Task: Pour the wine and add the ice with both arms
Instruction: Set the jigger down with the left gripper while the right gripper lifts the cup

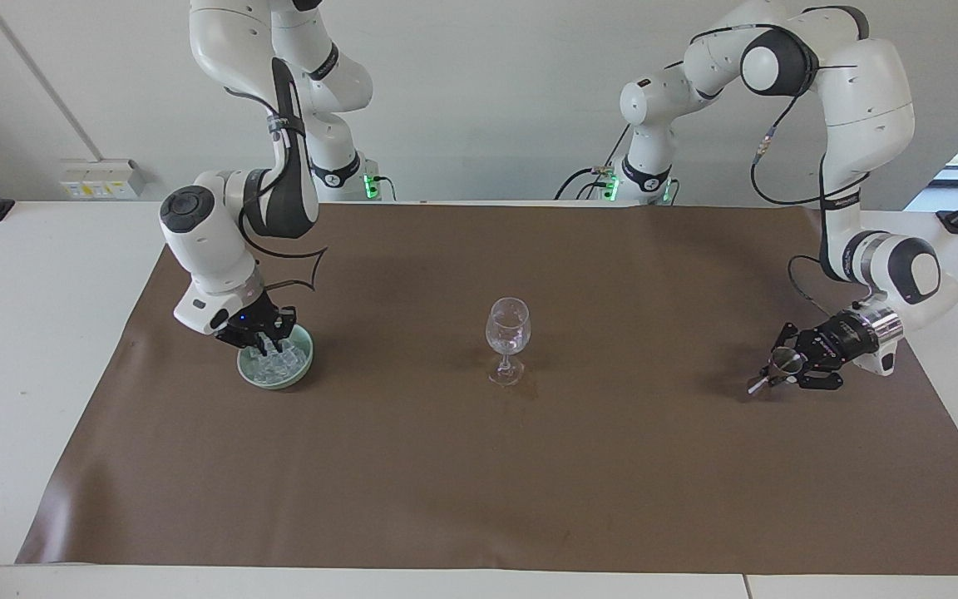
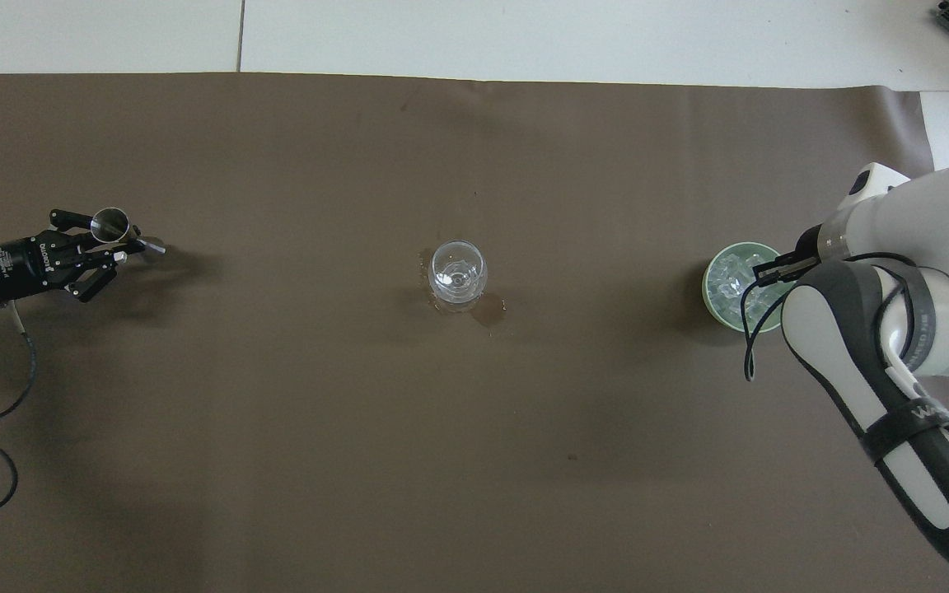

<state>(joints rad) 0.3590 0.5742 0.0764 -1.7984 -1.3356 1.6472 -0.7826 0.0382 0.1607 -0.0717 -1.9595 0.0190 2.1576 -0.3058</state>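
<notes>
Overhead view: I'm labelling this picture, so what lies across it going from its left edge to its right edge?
Left gripper holding the metal jigger → wine glass → green bowl of ice → right gripper.

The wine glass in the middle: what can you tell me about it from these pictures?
The glass is clear and stemmed, with a rounded bowl, thin stem and round foot. It stands upright on the brown mat, about midway between the two arms' ends. Nothing touches it but the mat. Any liquid inside is hard to make out. A dark wet stain marks the mat right beside its foot, on the side nearer the robots.
</notes>
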